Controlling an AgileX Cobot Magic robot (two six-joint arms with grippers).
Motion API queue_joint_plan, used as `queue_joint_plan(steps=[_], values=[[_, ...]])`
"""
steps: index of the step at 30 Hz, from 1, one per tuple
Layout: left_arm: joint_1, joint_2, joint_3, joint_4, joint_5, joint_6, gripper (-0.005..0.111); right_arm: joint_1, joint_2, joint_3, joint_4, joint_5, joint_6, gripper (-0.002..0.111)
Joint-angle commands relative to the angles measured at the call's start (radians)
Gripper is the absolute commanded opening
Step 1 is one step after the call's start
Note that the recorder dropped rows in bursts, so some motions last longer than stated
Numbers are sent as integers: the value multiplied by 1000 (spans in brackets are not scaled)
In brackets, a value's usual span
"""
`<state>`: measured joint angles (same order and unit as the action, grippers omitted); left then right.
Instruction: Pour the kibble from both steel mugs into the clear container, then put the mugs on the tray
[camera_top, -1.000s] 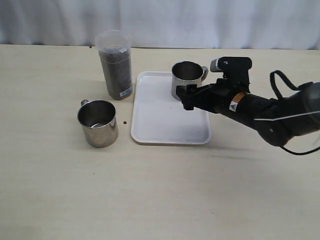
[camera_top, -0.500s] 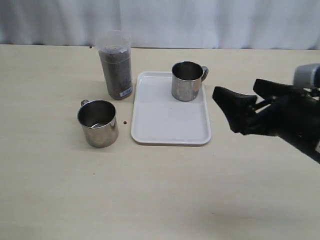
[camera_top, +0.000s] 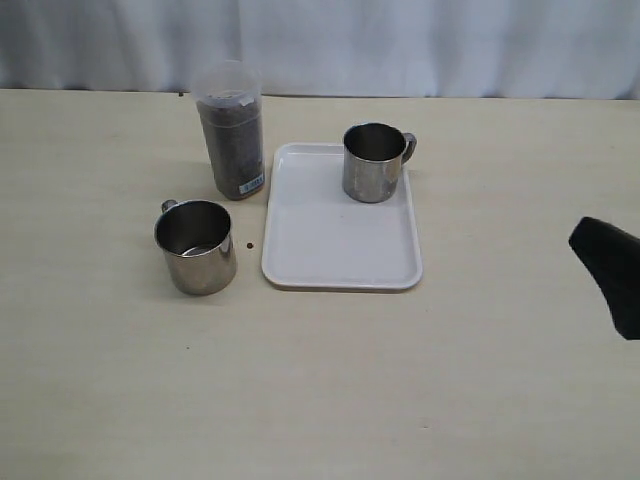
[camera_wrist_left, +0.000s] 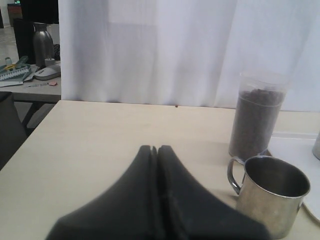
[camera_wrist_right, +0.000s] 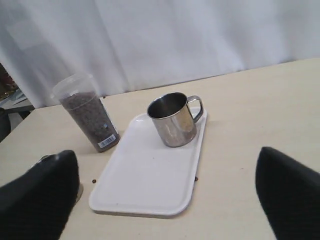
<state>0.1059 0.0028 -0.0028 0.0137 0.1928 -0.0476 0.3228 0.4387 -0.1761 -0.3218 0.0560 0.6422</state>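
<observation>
Over on the right, the right gripper (camera_wrist_right: 165, 154) gapes wide, holding nothing, one mug (camera_wrist_right: 173, 119) upright on the tray (camera_wrist_right: 142, 192) well clear ahead; left gripper (camera_wrist_left: 154, 149) pressed together, empty, second mug (camera_wrist_left: 272, 192) near it.

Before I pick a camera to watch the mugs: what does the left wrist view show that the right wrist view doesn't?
Only the left wrist view: the shut left gripper, the whole off-tray mug, and a desk with a flask behind. Only the right wrist view: the open right gripper and the tray in full, with the other mug on it. Both: the container of kibble, the table and the curtain.
</observation>
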Motion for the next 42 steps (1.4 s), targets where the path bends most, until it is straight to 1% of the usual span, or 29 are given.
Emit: queue_joint_plan(steps=[1, 2, 3, 11, 26, 30, 32, 35, 37, 40, 41, 42], values=[[-4, -3, 3, 1, -11, -1, 0, -7, -59, 20, -2, 12, -18, 13], [-4, -3, 3, 1, -11, -1, 0, -7, -74, 30, 0, 5, -34, 5], [-4, -3, 3, 1, -11, -1, 0, -7, -87, 34, 0, 5, -53, 5], [-4, -3, 3, 1, -5, -1, 0, -7, -159, 65, -2, 2, -53, 5], [-4, -3, 3, 1, -5, -1, 0, -7, -162, 65, 3, 2, -49, 5], [-4, -3, 3, 1, -5, -1, 0, -14, -182, 65, -66, 4, -117, 5], [-4, -3, 3, 1, -5, -1, 0, -80, -239, 65, -68, 40, -127, 5], [-4, -3, 3, 1, -5, -1, 0, -216, -353, 83, -73, 134, -128, 5], [-4, -3, 3, 1, -5, -1, 0, -273, -433, 117, -99, 151, -131, 5], [-4, -3, 3, 1, -10, -1, 0, -317, -439, 176, -168, 107, -135, 5], [-4, -3, 3, 1, -15, -1, 0, -333, -439, 176, -197, 108, -135, 5], [-4, -3, 3, 1, -17, -1, 0, -349, -439, 176, -183, 144, -133, 5]])
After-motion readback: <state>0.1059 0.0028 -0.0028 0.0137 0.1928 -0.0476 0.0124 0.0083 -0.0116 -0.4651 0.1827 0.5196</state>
